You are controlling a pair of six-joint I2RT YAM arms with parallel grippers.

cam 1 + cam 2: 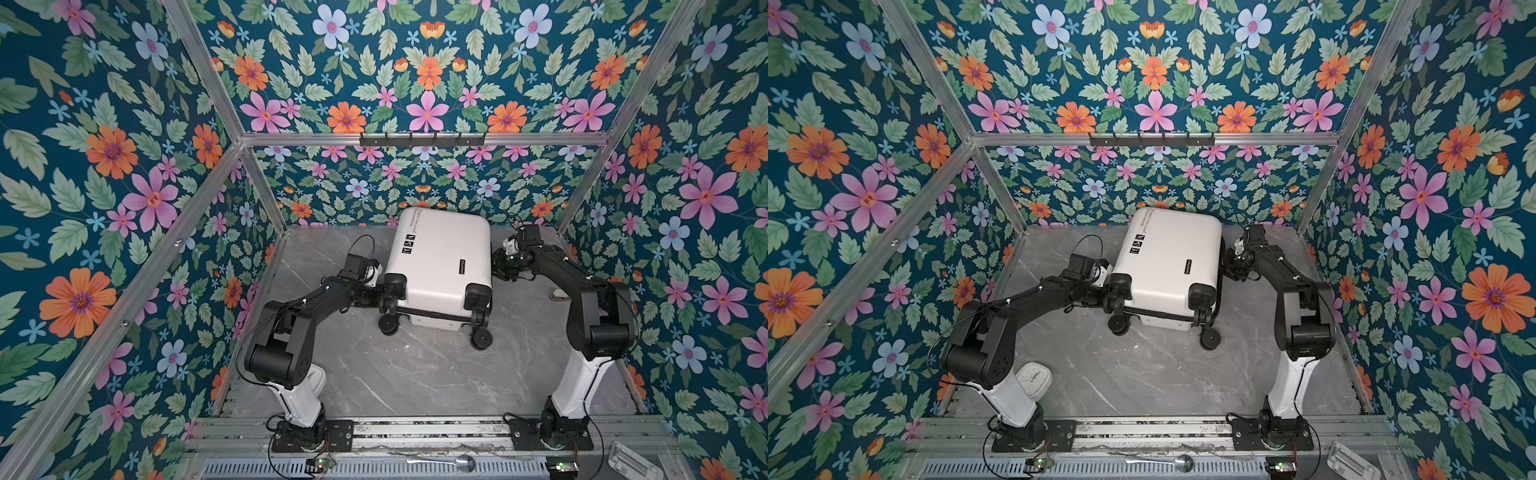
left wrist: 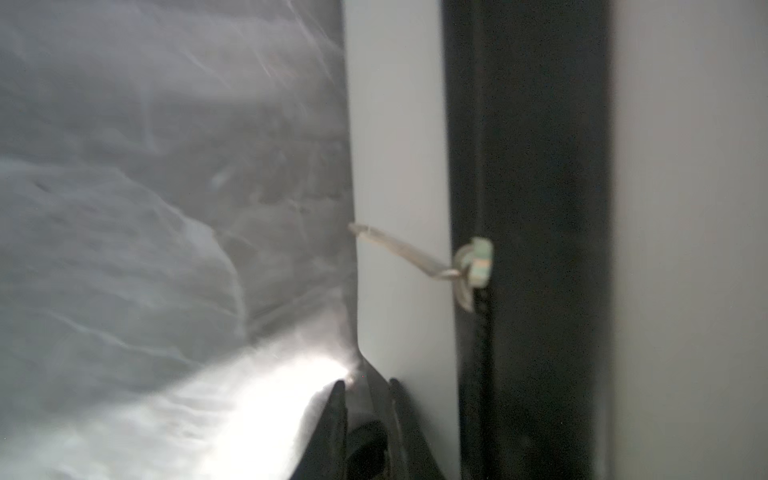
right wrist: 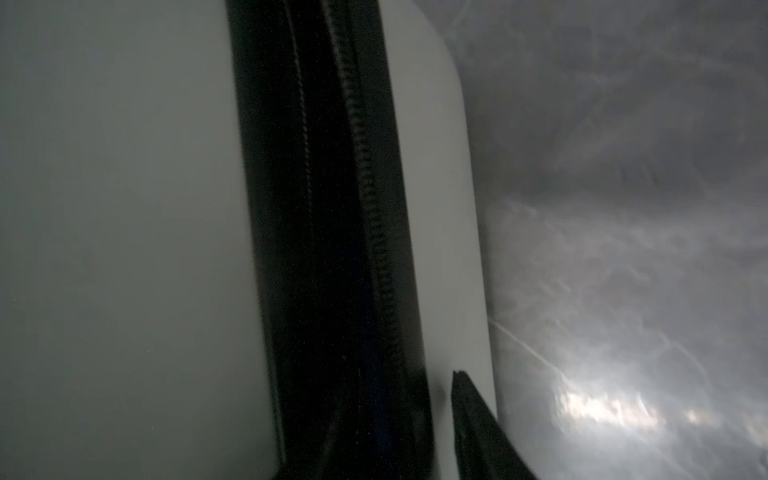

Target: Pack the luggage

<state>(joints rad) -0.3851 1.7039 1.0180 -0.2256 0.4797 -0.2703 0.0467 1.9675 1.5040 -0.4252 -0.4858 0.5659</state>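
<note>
The luggage (image 1: 440,257) (image 1: 1167,253) is a white hard-shell suitcase, lying flat and closed at the back of the grey table, with its black wheels toward the front. My left gripper (image 1: 379,291) (image 1: 1106,293) is against its left side near a wheel housing. In the left wrist view the gripper (image 2: 365,381) has its fingers close together, and the shell's lower edge (image 2: 399,124) runs into the narrow gap. A metal zipper pull (image 2: 473,266) hangs on the black zipper band (image 2: 532,208) ahead. My right gripper (image 1: 496,266) (image 1: 1227,266) is at the right side. Only one finger (image 3: 469,407) shows there, beside the band (image 3: 324,208).
A white clock-like thing (image 1: 1034,376) lies behind the left arm's base. On the front rail lie a spoon (image 1: 457,460) and a clear tray (image 1: 631,461). A hook rail (image 1: 422,139) hangs on the back wall. Flowered walls close in the marble table (image 1: 415,374).
</note>
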